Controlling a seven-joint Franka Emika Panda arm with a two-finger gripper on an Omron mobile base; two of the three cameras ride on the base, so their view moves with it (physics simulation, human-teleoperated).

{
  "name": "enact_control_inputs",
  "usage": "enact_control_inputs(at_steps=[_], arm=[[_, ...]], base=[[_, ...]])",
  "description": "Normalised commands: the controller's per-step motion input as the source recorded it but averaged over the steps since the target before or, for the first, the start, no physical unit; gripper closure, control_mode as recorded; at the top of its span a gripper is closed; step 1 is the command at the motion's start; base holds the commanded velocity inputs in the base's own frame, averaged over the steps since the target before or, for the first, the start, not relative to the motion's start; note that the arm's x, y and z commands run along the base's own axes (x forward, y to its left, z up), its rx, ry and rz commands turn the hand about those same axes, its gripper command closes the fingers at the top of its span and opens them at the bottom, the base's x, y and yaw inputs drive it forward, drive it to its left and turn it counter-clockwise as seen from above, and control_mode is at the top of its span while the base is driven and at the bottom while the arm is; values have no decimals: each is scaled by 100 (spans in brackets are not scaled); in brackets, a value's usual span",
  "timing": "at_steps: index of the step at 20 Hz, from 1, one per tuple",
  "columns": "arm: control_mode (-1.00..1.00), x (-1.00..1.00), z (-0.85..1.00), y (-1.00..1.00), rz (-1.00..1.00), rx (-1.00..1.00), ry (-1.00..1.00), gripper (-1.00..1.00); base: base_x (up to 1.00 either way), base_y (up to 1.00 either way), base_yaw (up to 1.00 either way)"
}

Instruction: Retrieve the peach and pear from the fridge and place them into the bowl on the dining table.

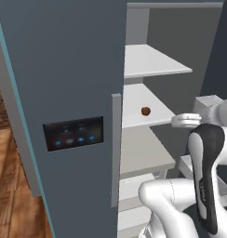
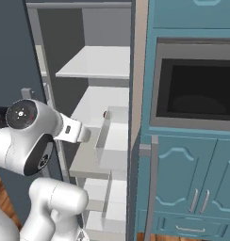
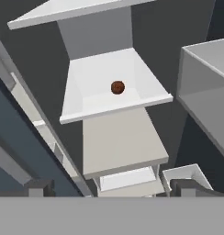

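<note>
A: What is the biggest thing we see?

B: The fridge point(image 1: 64, 93). It is a tall slate-grey cabinet, and its right side stands open, so the white shelves point(image 1: 152, 62) inside show one above the other. On the shut left door there is a black panel point(image 1: 73, 133) with small blue lights, and a long pale grey bar handle point(image 1: 116, 148) runs down its edge.

A: And beside the fridge?

B: In the right base view a blue-green cabinet point(image 2: 192, 179) stands just to the right of it, with a dark oven opening point(image 2: 197, 92) in its upper part. Pale bins point(image 2: 112, 141) hang on the inside of the open fridge door.

A: Where is the arm?

B: The white arm point(image 1: 206, 176) rises in front of the open compartment, and its hand is at about the height of the middle shelf, at that shelf's front edge.

A: What about the gripper point(image 3: 111, 188)?

B: It is released. In the hand view the two dark finger tips point(image 3: 40, 187) stand wide apart at the bottom, with nothing between them.

A: And the fruit?

B: The peach point(image 1: 145, 111), small, round and red-brown, lies alone on the middle shelf, a little behind its front edge. It is well apart from the finger tips. In the hand view it sits near the centre of that shelf point(image 3: 117, 87).
</note>
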Motion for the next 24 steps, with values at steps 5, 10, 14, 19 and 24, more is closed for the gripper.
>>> enact_control_inputs(at_steps=[5, 10, 14, 19, 24], arm=[[-100, 12, -8, 0, -17, -8, 0, -100], [-100, 27, -1, 0, -15, -1, 1, -100], [-100, 48, -4, -9, -10, 3, 10, -100], [-100, 57, -22, -27, -5, 6, 16, -100], [-100, 53, -35, -25, 0, 8, 17, -100]], base=[[0, 0, 0], [0, 0, 0], [0, 0, 0], [0, 0, 0], [0, 0, 0]])
